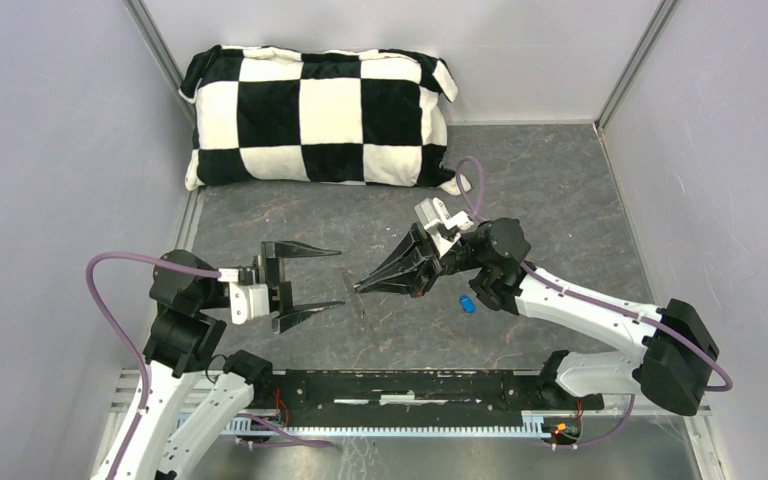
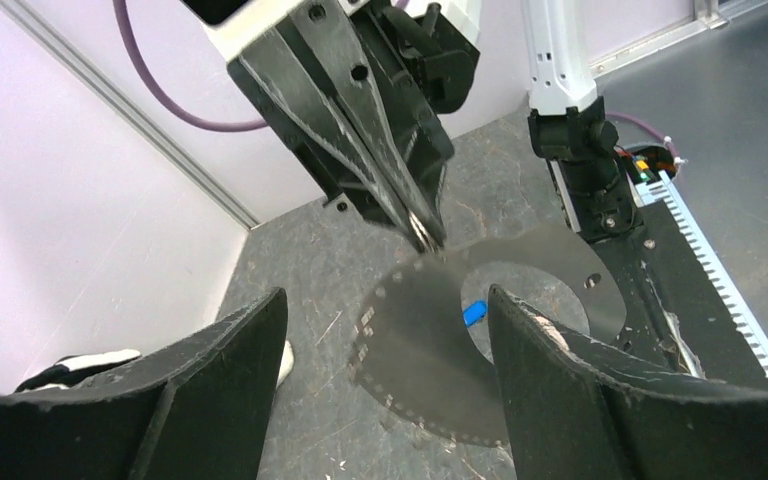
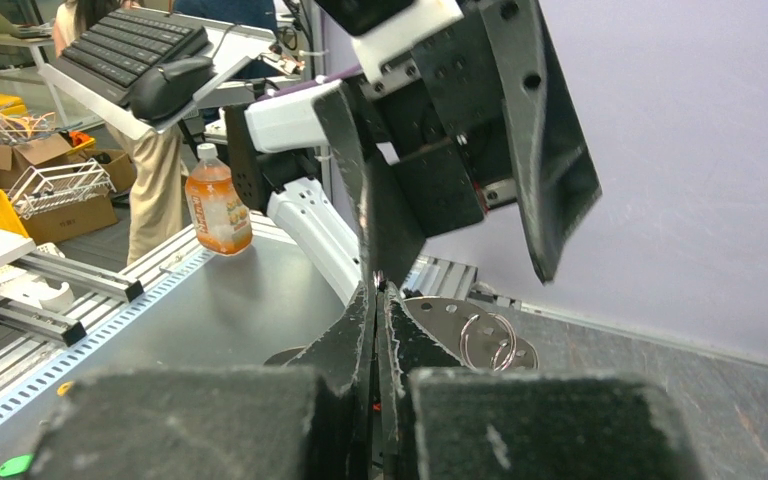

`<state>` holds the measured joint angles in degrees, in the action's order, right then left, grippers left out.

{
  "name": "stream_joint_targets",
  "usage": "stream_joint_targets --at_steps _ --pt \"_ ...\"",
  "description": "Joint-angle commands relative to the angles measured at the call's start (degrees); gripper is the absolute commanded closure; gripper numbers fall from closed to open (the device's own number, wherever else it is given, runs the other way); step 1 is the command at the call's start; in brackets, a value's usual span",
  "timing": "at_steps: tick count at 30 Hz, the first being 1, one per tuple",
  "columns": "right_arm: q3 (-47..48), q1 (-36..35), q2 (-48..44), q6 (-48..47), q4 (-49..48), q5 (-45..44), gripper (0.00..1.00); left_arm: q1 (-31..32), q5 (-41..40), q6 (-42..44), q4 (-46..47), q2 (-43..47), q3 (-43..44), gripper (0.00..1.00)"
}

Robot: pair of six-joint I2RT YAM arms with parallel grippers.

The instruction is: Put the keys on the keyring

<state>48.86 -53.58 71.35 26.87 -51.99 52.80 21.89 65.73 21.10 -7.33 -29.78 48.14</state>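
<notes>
The right gripper [image 1: 362,287] is clamped tight on the top edge of the keyring [image 2: 410,335], holding it on edge over the grey table [image 1: 560,200]. The left gripper [image 1: 341,278] faces it, level, fingers spread wide. The blue key [image 1: 467,304] lies on the table beside the right wrist. A checkered pillow [image 1: 320,115] sits against the back wall.

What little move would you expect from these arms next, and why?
Probably the open left gripper closes on the keyring, held on edge in front of it. The right gripper is shut on the keyring, and the left holds nothing.
</notes>
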Motion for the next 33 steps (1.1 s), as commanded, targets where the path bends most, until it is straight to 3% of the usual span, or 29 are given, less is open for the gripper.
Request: stream_joint_targets --at_steps 1,4,9,13,21,24,27,33 --pt "0.07 0.21 -0.86 -2.8 -0.67 -2.34 1.0 -0.09 -5.21 -7.12 4.32 -2.01 0.18 0.21" --pt "-0.37 0.99 -0.94 -2.45 -1.43 -1.93 1.0 -0.09 -7.7 -10.51 4.86 -1.84 0.29 0.21" --pt "-2.7 2.42 -1.59 1.98 -8.78 -1.41 1.0 -0.09 -5.66 -9.09 2.72 -1.16 0.38 0.22" --pt "-3.11 2.65 -1.41 2.66 -10.06 -1.82 1.0 -0.07 -4.14 -4.41 -2.31 -1.01 1.09 0.4" --pt "-3.99 3.23 0.64 7.75 -18.48 -3.31 1.0 -0.07 -2.33 -0.4 -4.83 -0.69 1.21 0.46" --pt "-3.71 3.31 2.04 10.17 -21.48 -3.16 1.0 -0.01 -1.4 -0.08 -4.8 -1.16 1.78 0.44" --pt "-3.57 3.39 2.69 10.31 -21.41 -3.59 1.0 -0.06 -1.22 -1.53 -3.29 -1.63 2.51 0.44" --pt "-2.28 3.37 3.21 4.89 -13.49 -6.22 1.0 -0.09 0.53 -2.16 -3.09 -2.53 2.42 0.63"
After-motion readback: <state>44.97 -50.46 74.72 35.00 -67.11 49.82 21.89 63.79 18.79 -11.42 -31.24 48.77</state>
